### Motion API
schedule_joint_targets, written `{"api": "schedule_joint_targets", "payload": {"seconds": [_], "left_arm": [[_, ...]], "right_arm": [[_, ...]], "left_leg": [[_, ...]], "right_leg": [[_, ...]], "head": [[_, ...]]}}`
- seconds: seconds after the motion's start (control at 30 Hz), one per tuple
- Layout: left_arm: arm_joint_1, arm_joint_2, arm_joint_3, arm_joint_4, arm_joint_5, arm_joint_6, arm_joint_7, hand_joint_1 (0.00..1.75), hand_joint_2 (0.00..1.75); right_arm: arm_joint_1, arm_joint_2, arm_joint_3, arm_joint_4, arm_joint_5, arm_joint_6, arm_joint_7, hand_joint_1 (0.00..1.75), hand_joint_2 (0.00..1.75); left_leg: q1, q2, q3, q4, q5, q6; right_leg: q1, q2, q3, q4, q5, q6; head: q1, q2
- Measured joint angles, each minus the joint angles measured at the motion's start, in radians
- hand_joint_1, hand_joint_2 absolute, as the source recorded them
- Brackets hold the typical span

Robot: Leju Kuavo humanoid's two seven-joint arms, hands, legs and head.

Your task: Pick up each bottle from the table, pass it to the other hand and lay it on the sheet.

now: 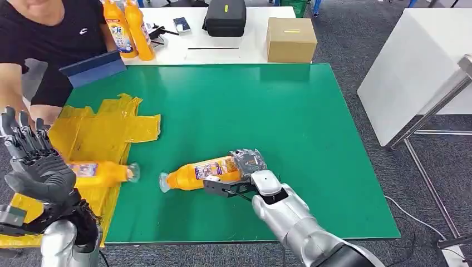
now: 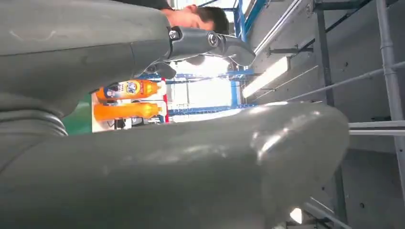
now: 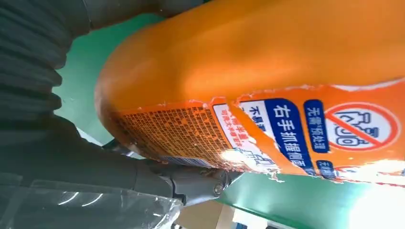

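An orange bottle with a printed label lies on its side on the green table, cap end toward the yellow sheet. My right hand grips its base end, dark fingers over the top and thumb underneath; in the right wrist view the bottle is pressed against the hand. A second orange bottle lies on the sheet. My left hand is raised above the sheet's near left part, fingers spread upward, holding nothing.
A person in a black shirt sits at the far left beside a blue board. On the white table behind stand two upright orange bottles, a black case and a cardboard box. Another white table is at right.
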Motion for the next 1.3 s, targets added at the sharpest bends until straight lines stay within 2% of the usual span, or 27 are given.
{"api": "schedule_joint_targets", "payload": {"seconds": [0.43,0.57,0.73,0.77,0.87,1.0,1.3], "left_arm": [[0.03,-0.007,0.004,-0.005,0.01,-0.042,0.019,0.0,0.0],[0.057,-0.013,0.024,-0.021,0.018,-0.068,0.027,0.0,0.0],[0.127,-0.02,0.05,-0.047,0.081,-0.144,0.059,0.0,0.0],[0.14,-0.021,0.052,-0.047,0.086,-0.155,0.063,0.0,1.75],[0.165,-0.027,0.055,-0.047,0.096,-0.175,0.067,0.0,1.75],[0.175,-0.032,0.05,-0.047,0.093,-0.182,0.082,0.0,1.75],[0.179,-0.044,0.039,-0.034,0.106,-0.194,0.102,0.0,1.75]], "right_arm": [[0.011,-0.003,-0.003,-0.025,-0.001,-0.02,-0.007,1.75,1.75],[0.076,-0.024,-0.018,-0.183,-0.009,-0.008,-0.011,1.75,1.75],[0.179,-0.07,-0.054,-0.543,-0.098,0.027,-0.041,1.75,1.75],[0.191,-0.079,-0.061,-0.618,-0.123,0.035,-0.045,1.75,1.75],[0.217,-0.101,-0.074,-0.808,-0.164,0.045,-0.046,1.75,1.75],[0.256,-0.119,-0.074,-0.955,-0.19,0.043,-0.046,1.75,1.75],[0.297,-0.134,-0.07,-1.073,-0.24,0.035,-0.046,1.75,1.75]], "left_leg": [[0.0,0.0,0.0,0.0,0.0,0.0],[0.0,0.0,-0.003,0.0,0.0,0.0],[0.0,-0.001,-0.008,0.0,0.0,0.0],[0.0,-0.001,-0.008,0.0,0.0,0.0],[0.0,-0.001,-0.008,0.0,0.0,0.0],[0.0,-0.001,-0.008,0.0,-0.001,0.0],[0.0,0.0,-0.008,0.0,0.0,0.0]], "right_leg": [[0.0,0.0,0.0,0.0,0.0,0.0],[0.0,0.0,-0.002,0.0,0.0,0.0],[0.0,0.0,-0.007,0.0,0.0,0.0],[0.0,0.0,-0.008,0.0,0.0,0.0],[0.0,0.0,-0.008,0.0,0.0,0.0],[0.0,0.0,-0.008,0.0,0.0,0.0],[0.0,0.0,-0.008,0.0,0.0,0.0]], "head": [[0.0,0.0],[0.0,0.0],[0.0,0.0],[0.0,0.0],[0.0,0.0],[0.0,0.0],[0.0,0.0]]}}
